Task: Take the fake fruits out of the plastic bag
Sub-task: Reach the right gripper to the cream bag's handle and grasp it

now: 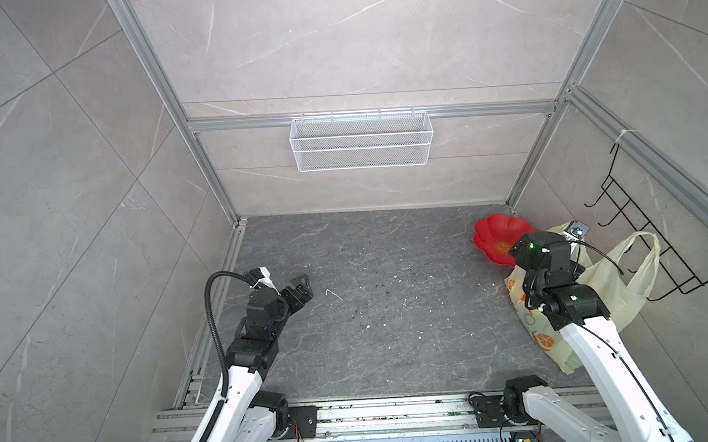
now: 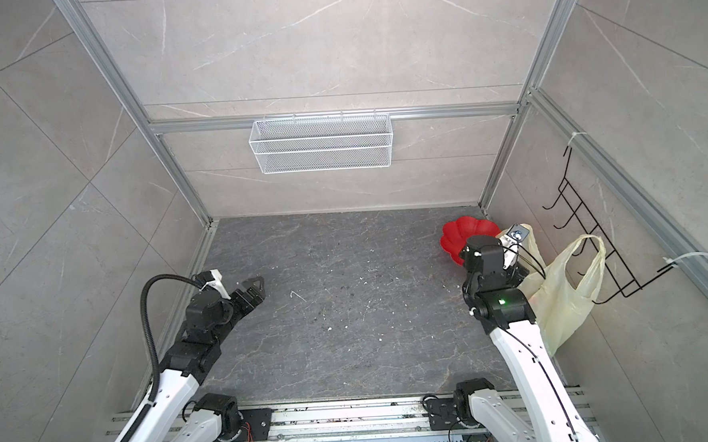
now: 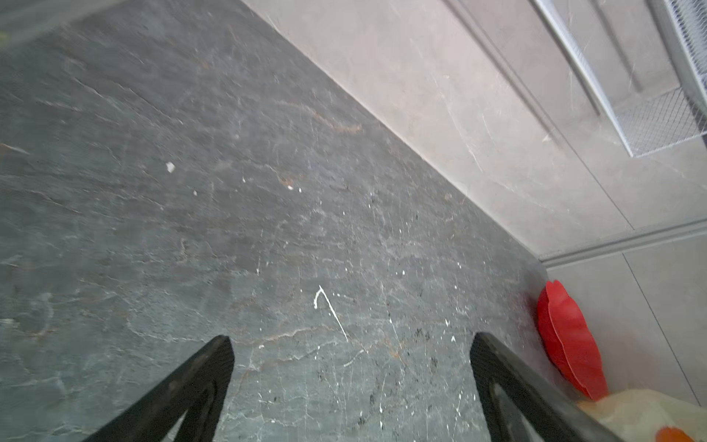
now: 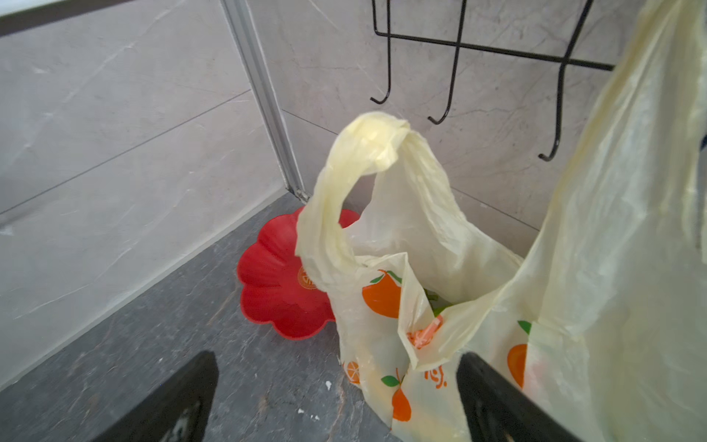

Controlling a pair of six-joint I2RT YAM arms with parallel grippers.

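The plastic bag [image 1: 622, 287] [image 2: 564, 302] is pale cream-yellow with orange fruit prints. It stands at the right wall in both top views, and its corner shows in the left wrist view [image 3: 631, 409]. In the right wrist view the plastic bag [image 4: 440, 268] gapes open: one loop handle [image 4: 367, 153] stands free, the other side rises toward the hook rack. The fake fruits are nearly all hidden inside; only a sliver of green [image 4: 436, 302] shows in the mouth. My right gripper [image 4: 336, 358] is open just in front of the bag, one finger against its side. My left gripper [image 1: 301, 285] [image 2: 256, 287] [image 3: 350, 340] is open and empty over the dark floor at the left.
A red flower-shaped plate [image 1: 494, 239] [image 2: 457, 233] [image 4: 275, 291] [image 3: 570, 344] lies in the back right corner, touching the bag. A black wire hook rack [image 1: 635, 232] [image 4: 459, 46] hangs on the right wall above the bag. A white mesh basket [image 1: 361, 147] hangs on the back wall.
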